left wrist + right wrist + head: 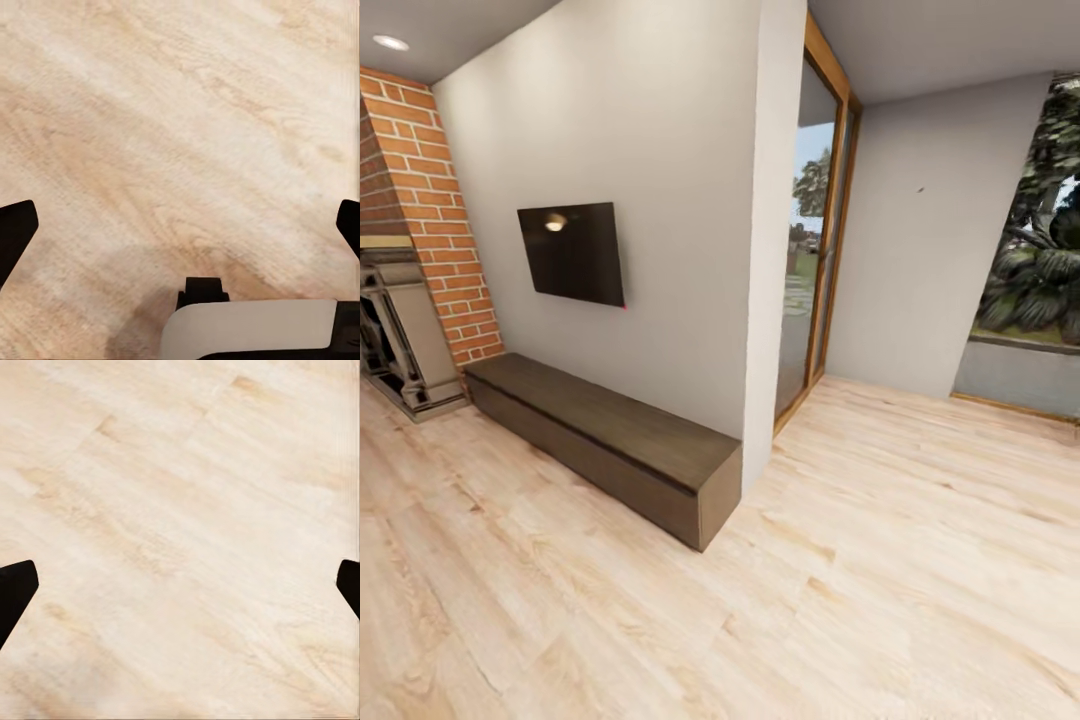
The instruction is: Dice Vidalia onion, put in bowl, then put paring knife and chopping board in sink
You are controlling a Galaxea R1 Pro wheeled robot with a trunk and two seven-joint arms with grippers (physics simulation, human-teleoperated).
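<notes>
Onion, knife, board and bowl all belong to a kitchen, and what the cameras take in here is a living room, so the robot is judged to be on its way with no task step begun. Nearest, both wrist cameras look straight down on the light wood floor [180, 135]: the left gripper [180, 225] has its dark fingers [15, 229] spread to opposite edges with nothing between them, and the right gripper [180, 585] is released the same way, fingers [15, 589] wide apart and empty, a sensible carry for driving. Farther ahead, the head view shows a long dark low bench [610, 440] against a grey wall, a black wall-mounted screen [572, 252] above it, and a brick fireplace [410, 240] beside that. Beyond the wall's corner stand a wood-framed glass door [810, 230] and a window with greenery [1040, 230].
</notes>
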